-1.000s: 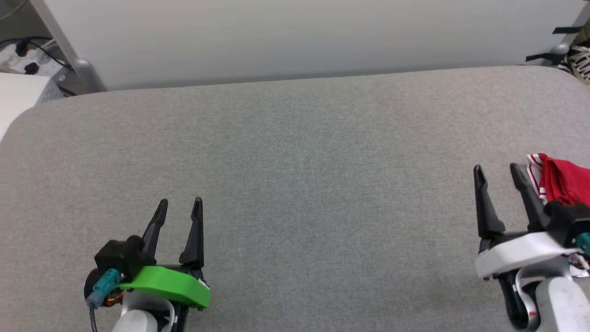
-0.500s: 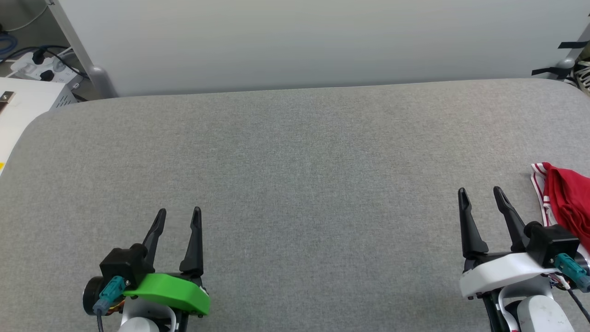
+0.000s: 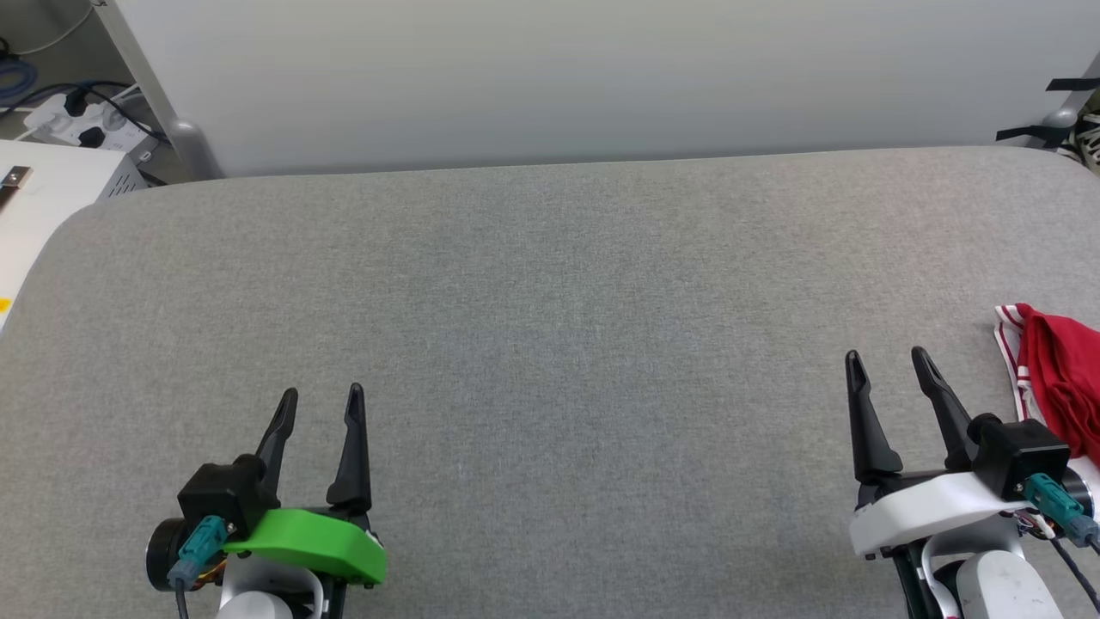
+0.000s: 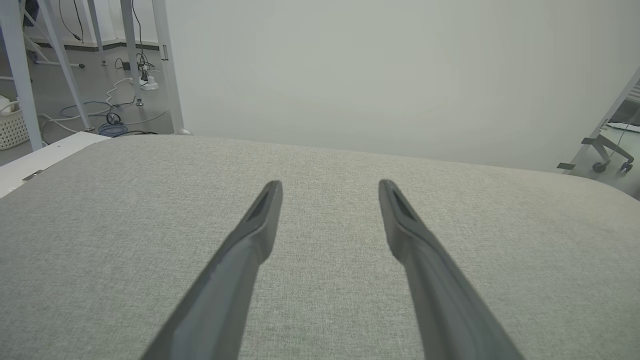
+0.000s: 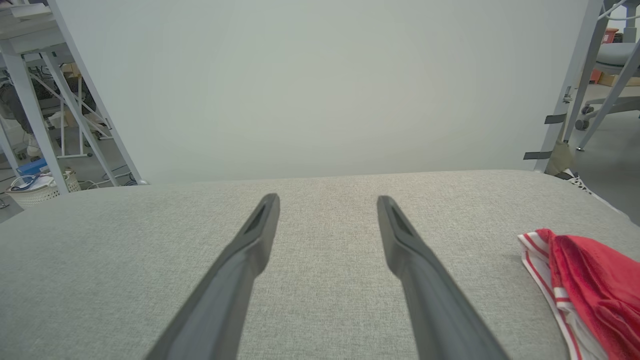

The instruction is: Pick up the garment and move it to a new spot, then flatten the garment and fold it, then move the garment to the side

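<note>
Most of the scene is the wide grey table (image 3: 550,284), covered in soft cloth. The garment (image 3: 1061,378) lies at the far right side of it, a red bundle with the striped trim (image 5: 537,260) turned toward the middle. The head view cuts it at the picture edge, so I cannot tell if it is neatly folded or just heaped. The scene therefore fits two stages: a garment waiting to be carried to a new spot, or one already folded and put aside.

In my judgement the biggest risk is this place near the table border: a push or a drag outward could send the cloth over the edge. The fabric looks thin and layered, so a pinch may take one layer and let the rest hang and unfold.

The right gripper (image 3: 886,355) stands just beside the garment, its jaws wide apart and holding nothing. A sideways swing of its wrist could brush the bundle and disturb it. The left gripper (image 3: 322,391) is well apart from the garment, at the lower left, also spread wide with nothing in it. Low fingers could also snag the table cover.
</note>
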